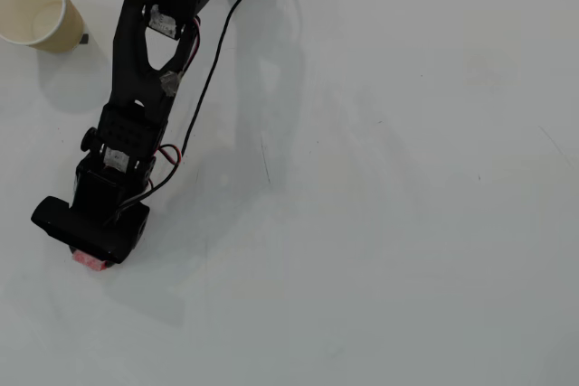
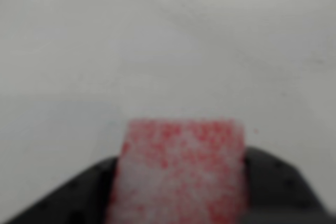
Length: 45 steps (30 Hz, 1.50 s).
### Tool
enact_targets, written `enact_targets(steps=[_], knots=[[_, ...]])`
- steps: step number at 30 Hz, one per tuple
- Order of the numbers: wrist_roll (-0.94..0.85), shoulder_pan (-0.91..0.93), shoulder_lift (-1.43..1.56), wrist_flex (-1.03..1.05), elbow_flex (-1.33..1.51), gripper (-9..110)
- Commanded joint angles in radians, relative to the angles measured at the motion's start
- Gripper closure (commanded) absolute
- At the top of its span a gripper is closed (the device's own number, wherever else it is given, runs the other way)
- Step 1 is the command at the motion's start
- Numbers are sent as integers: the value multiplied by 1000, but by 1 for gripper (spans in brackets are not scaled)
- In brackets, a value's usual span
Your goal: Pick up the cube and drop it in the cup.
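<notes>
The cube (image 1: 91,260) is a small red block with a whitish, scuffed face, and only a sliver of it peeks out under the black gripper (image 1: 90,249) at the lower left of the overhead view. In the wrist view the blurred cube (image 2: 181,169) fills the gap between the two dark fingers (image 2: 273,182), which press against its sides just above the white table. My gripper (image 2: 181,187) is shut on it. The beige cup (image 1: 61,32) stands upright at the top left corner, well away from the gripper, with its white inside showing.
The black arm (image 1: 149,51) runs from the top centre down to the lower left, trailing a black cable (image 1: 213,70). A small dark mark (image 1: 83,39) lies beside the cup. The white table (image 1: 407,205) stretches to the right.
</notes>
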Motion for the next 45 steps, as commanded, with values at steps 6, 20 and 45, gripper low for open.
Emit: enact_targets(steps=[6, 20, 45], knots=[[0, 8, 60, -2, -156, 91], [2, 12, 221, 40, -66, 91], [3, -49, 1118, 41, 739, 92]])
